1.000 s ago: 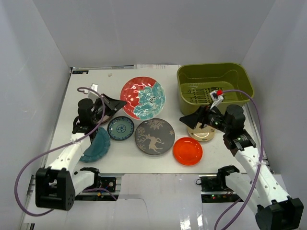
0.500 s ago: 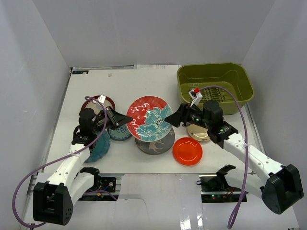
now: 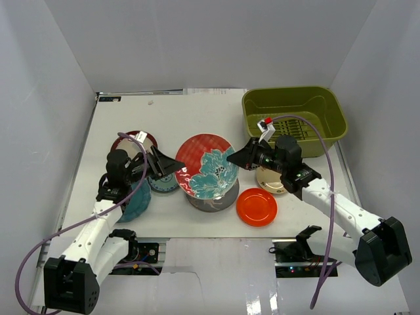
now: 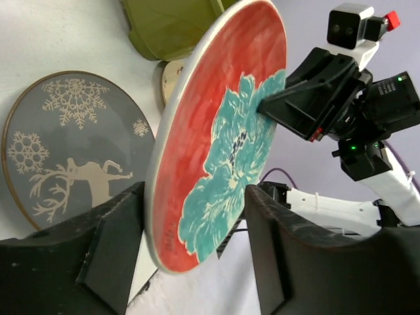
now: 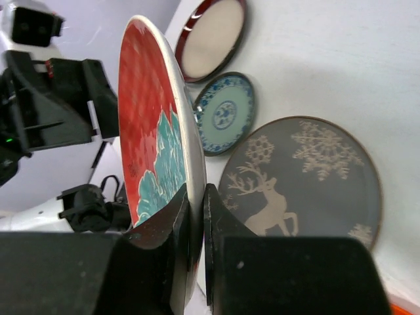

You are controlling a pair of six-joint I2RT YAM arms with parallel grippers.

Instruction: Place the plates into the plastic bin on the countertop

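Note:
The red floral plate (image 3: 207, 167) hangs tilted on edge above the grey patterned plate (image 3: 211, 202), between both arms. My right gripper (image 3: 231, 157) is shut on its right rim; in the right wrist view both fingers pinch the rim (image 5: 197, 197). My left gripper (image 3: 176, 165) is open. In the left wrist view its fingers (image 4: 193, 216) straddle the plate's (image 4: 216, 151) lower edge with a gap on each side. The olive plastic bin (image 3: 254, 128) stands at the back right of the countertop (image 3: 197, 111), empty of plates.
An orange plate (image 3: 256, 207) and a small cream plate (image 3: 272, 182) lie under my right arm. A maroon-rimmed plate (image 3: 134, 139), a small blue-green plate (image 3: 161, 182) and a teal plate (image 3: 136, 200) lie by my left arm. Pale walls enclose the counter.
The left arm carried the red floral plate rightward and lower. The right arm swung left from the bin side and shut on the plate's rim. The left gripper opened.

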